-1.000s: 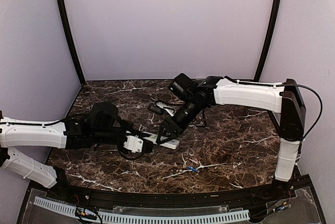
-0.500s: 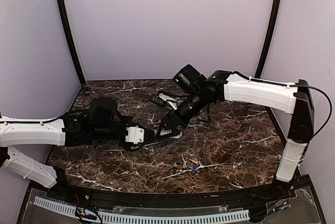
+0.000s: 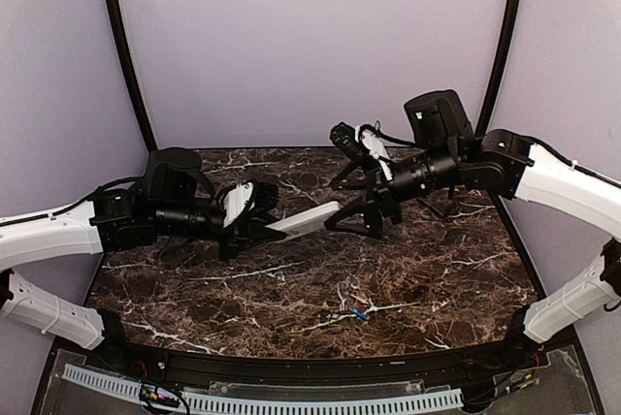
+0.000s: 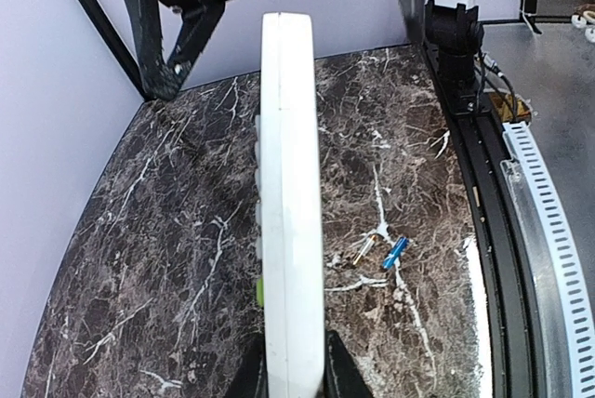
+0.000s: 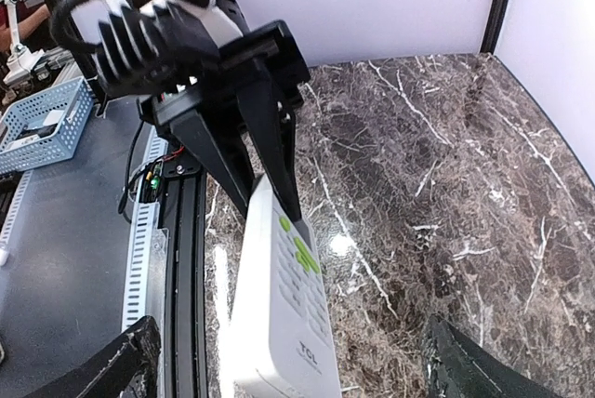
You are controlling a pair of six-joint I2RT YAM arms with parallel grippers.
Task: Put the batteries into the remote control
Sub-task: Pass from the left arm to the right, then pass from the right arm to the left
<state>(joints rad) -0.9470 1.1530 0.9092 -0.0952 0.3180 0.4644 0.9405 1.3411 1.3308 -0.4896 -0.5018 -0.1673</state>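
Lifted clear, left end effector (image 3: pixel 266 229) holds remote control (image 3: pixel 307 219) outstretched.

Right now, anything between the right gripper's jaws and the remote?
Nothing. Right wrist view: the remote control, held by the left gripper, points into the open right gripper, bare gaps either side.

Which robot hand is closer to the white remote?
Left. The left hand is clamped on one end of the remote, holding it up. The right hand is open around the other end, not gripping it.
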